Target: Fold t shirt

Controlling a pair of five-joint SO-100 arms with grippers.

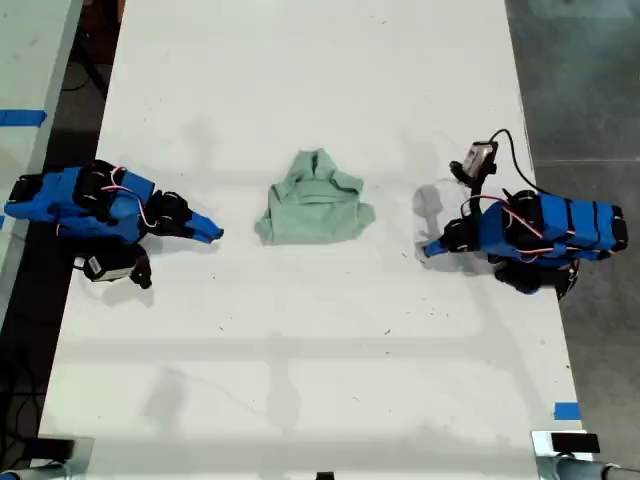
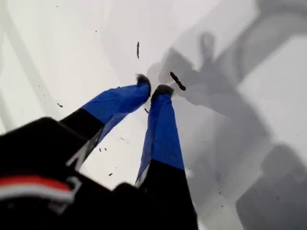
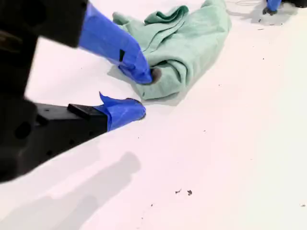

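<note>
Evidently the folding is at a pause or nearly done. The shirt (image 1: 315,208) lies bunched into a small, wrinkled packet at the middle of the white table (image 1: 300,350), and neither gripper holds it.

Nearest the second wrist camera, my second gripper (image 3: 145,93) sits low over the table with its jaws apart. Both tips are just short of the shirt's near folded edge. My first gripper (image 2: 150,89) hangs over bare table with its jaws together and nothing between them.

In my judgement the packet is still lumpy. The next move calls for closing on that near edge and carrying it across, or pressing the folds flat, if a tidier fold is wanted.

In the exterior view one arm (image 1: 100,205) lies at the left and another (image 1: 540,235) at the right, both aimed at the shirt and clear of it. The one at the right is the first. Farthest off, beyond the shirt, the second wrist view cuts off another blue tip (image 3: 273,5). The sleeves and collar are lost in the folds.
</note>
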